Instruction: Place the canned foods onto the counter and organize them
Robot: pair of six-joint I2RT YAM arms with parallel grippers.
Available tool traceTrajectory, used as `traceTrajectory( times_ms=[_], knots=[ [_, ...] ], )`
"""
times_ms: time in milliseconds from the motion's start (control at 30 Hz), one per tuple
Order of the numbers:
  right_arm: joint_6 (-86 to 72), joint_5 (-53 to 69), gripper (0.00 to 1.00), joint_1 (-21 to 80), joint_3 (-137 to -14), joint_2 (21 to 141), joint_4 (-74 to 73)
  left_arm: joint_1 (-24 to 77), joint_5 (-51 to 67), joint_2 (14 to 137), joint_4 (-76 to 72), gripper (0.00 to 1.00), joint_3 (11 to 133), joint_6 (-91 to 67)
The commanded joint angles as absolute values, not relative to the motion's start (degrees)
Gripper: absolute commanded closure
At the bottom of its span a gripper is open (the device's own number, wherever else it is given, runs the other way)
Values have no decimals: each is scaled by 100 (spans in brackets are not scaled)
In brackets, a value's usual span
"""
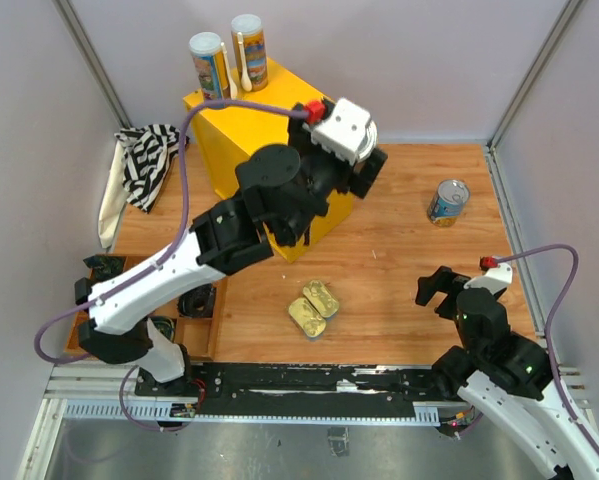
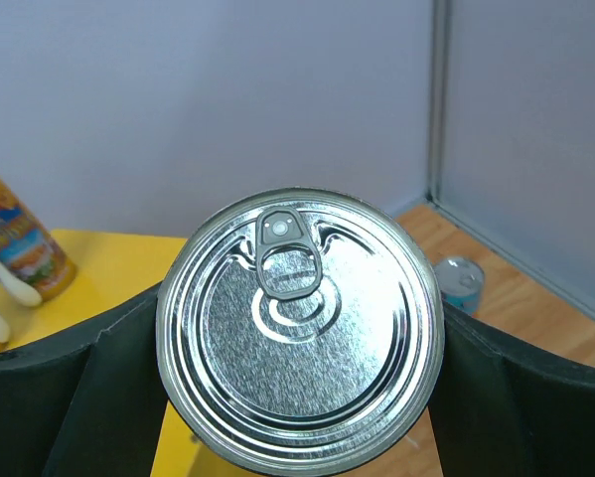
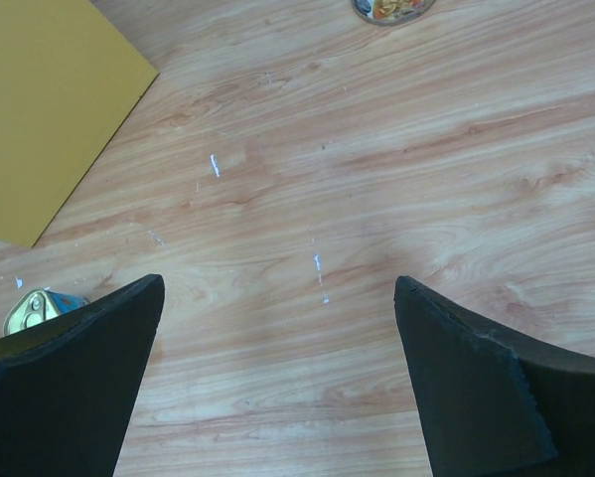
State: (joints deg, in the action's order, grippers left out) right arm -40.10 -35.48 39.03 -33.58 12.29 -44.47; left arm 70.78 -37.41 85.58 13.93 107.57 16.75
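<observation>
**At the counter's (image 1: 229,128) right edge, the left gripper (image 1: 364,165) clamps a can**

Left of the counter, a striped cloth (image 1: 147,160) lies crumpled near the wall. Nearer the arm bases than the counter, a wooden tray (image 1: 217,322) holds small black objects. On the counter's far left corner two slim cans (image 1: 209,65) stand upright side by side, each with a white spoon (image 1: 241,60) against it. The left arm reaches across the counter's top. Its fingers (image 2: 108,397) press on both sides of a silver-topped can (image 2: 297,338), pull-tab up, at the counter's right edge. Whether the can's base rests on the top cannot be told. In front of the counter, on the wooden table (image 1: 399,270), two gold tins (image 1: 321,296) lie flat, touching each other. Right of the counter and well apart from it, a blue-labelled can (image 1: 447,202) stands upright. Further right and nearer the bases, the right gripper (image 1: 437,290) hangs with its jaws spread wide, grasping nothing, above bare wood.
</observation>
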Motion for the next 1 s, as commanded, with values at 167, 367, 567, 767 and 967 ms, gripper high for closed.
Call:
traceTrajectory(
  times_ms=[167,367,567,767,967],
  knots=[
    [-3968,-3357,0,3973,-3493,1314,-4361,5802,-4733,9510,998,100,13086,1932],
    [-3947,-3114,0,3973,-3544,1427,-4259,5234,-4858,9931,1231,100,13427,1629],
    [-3877,-3017,0,3970,-3594,1425,-4284,4592,-4425,10077,1805,100,13447,753],
    [-3815,-3002,0,3970,-3556,1457,-4221,4114,-4026,10096,2094,100,13281,186],
    [-3764,-2900,0,3973,-3508,1680,-3953,3778,-3577,10122,2164,100,13129,-148]
  ],
)
